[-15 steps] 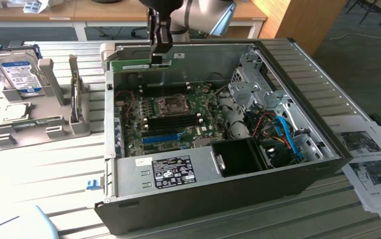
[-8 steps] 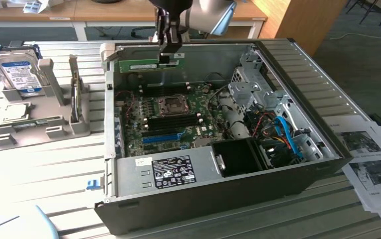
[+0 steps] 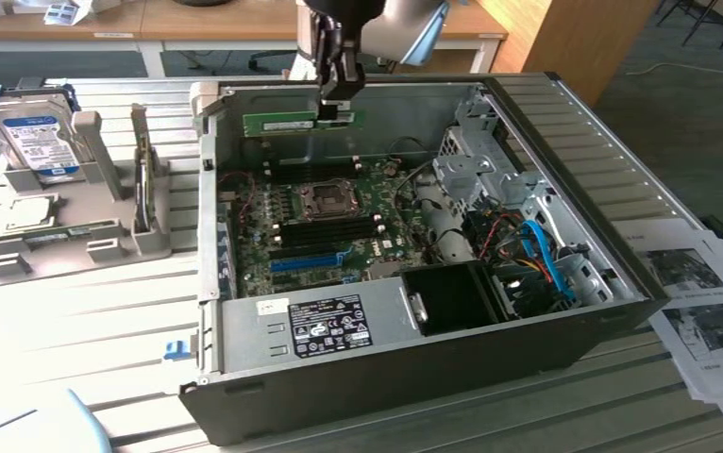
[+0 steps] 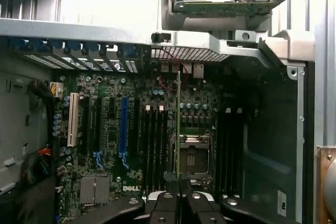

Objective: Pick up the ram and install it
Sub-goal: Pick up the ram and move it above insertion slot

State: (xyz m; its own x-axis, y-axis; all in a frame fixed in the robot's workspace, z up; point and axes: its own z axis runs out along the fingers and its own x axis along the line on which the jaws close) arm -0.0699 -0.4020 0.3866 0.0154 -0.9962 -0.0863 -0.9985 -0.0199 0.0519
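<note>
Counter [image 3: 85,311]: pale, slatted, carrying every item listed.

Computer case [image 3: 375,387]: dark tower laid on its side in the middle of the counter, side panel off, interior open upward.

Motherboard [image 3: 336,231]: lay flat on the case floor. In the wrist view [image 4: 110,145] it bore the word "DELL".

Power supply [image 3: 317,321]: silver box with a dark label, set against the near wall of the case.

Grey holder [image 3: 72,236]: stood on the counter at the exterior view's left, near the case but apart from it.

Printed sheets [image 3: 701,311]: lay on the counter at the exterior view's right, just beside the case.

Hard drive [image 3: 32,142]: silver, blue-and-white label, stood upright in the grey holder.

Gripper [image 3: 332,102]: hung over the far end of the case interior. Its fingers [image 4: 164,203] were drawn narrow, clamped on the ram.

Ram [image 3: 279,124]: green stick, held level and on edge in the air above the motherboard, close to the far case wall and clear of the board. In the wrist view [image 4: 178,124] it appeared edge-on as a thin green line, parallel to the dark memory slots [image 4: 155,145] and along the edge of the CPU socket [image 4: 191,156].

CPU socket, exterior view [image 3: 327,195]: square, metal-framed, mid-board.

Blue slot [image 3: 305,261]: long, bright, near the power supply side of the board, well apart from the ram.
</note>
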